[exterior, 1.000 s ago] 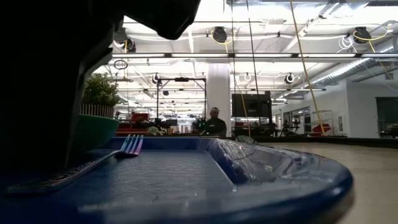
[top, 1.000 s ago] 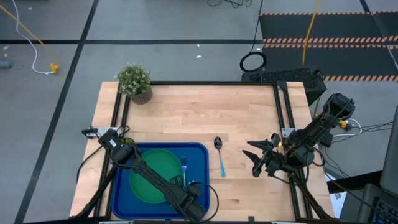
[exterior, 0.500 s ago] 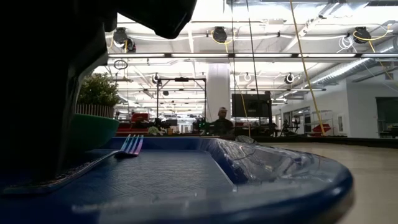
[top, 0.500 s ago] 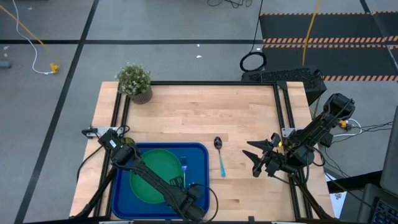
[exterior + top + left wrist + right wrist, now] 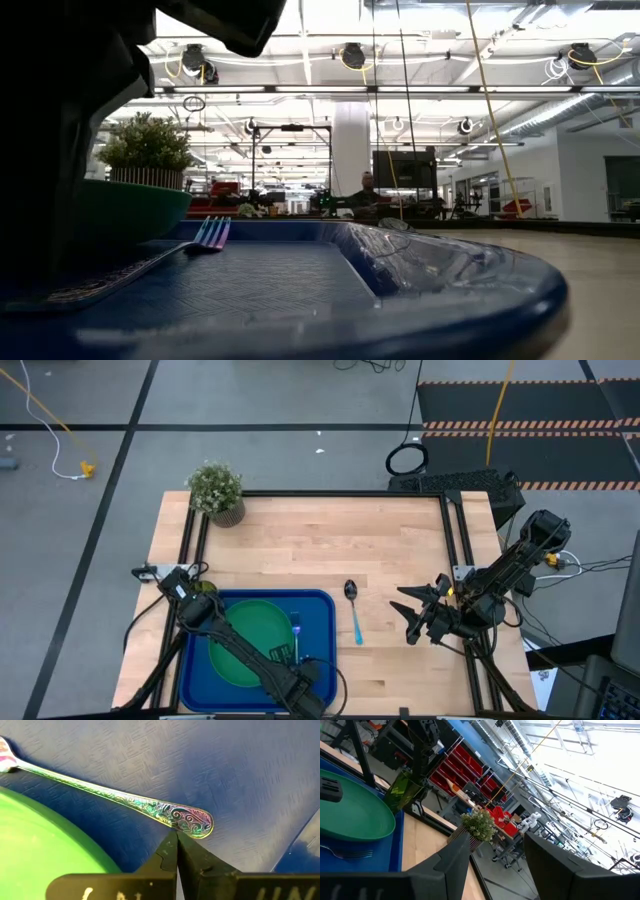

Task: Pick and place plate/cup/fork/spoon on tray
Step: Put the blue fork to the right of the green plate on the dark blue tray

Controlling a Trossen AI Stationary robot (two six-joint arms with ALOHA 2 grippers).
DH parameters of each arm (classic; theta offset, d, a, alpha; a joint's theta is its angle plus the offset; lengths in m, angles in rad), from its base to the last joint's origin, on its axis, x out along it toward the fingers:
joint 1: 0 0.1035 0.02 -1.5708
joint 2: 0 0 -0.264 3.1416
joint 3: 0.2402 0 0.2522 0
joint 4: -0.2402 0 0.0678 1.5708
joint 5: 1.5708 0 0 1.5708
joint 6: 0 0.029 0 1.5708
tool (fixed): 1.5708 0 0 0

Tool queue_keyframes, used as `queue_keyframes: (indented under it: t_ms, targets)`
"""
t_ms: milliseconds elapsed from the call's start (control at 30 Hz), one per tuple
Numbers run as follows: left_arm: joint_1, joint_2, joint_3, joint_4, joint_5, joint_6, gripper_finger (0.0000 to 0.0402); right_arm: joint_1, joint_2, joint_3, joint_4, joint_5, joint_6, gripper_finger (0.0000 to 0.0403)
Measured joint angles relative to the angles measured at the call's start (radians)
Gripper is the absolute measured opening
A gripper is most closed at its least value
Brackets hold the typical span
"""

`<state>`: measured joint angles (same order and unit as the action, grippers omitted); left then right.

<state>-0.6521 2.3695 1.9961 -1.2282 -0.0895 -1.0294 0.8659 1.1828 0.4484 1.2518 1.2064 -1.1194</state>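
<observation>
Pressed together with nothing between them, the left gripper (image 5: 176, 836) hangs just above the fork's (image 5: 115, 800) handle end, the fork lying on the tray (image 5: 320, 610) beside the plate (image 5: 240, 640). Right gripper (image 5: 408, 616) waits half spread near the table's right edge. The spoon (image 5: 354, 610) lies on the wood just right of the tray; the cup (image 5: 402, 790) stands at the tray's far-left corner.

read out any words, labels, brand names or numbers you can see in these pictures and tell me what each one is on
No text can be read anywhere.
Left gripper: pale marks on its body, cut off at the picture's edge, unreadable.
Fork handle: an engraved swirl pattern, no lettering.
Room behind the table: any signs are too small to read.
</observation>
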Motion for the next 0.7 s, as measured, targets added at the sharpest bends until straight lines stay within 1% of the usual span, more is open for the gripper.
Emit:
queue_keyframes:
  t_ms: [100,333,433,700]
  targets:
    - [0.0,0.0,0.0,0.002,-0.002,0.0,0.0001,0.0,0.0,0.0,0.0,0.0,0.0,0.0183]
    - [0.001,0.0,0.0,0.044,-0.048,0.004,0.0001,0.0,0.0,0.0,0.0,0.0,0.0,0.0183]
    - [0.001,0.0,-0.012,0.083,-0.051,0.007,0.0001,0.0,0.0,0.0,0.0,0.0,0.0,0.0183]
    - [-0.003,-0.002,-0.026,0.074,-0.048,0.004,0.0001,0.0,0.0,0.0,0.0,0.0,0.0,0.0183]
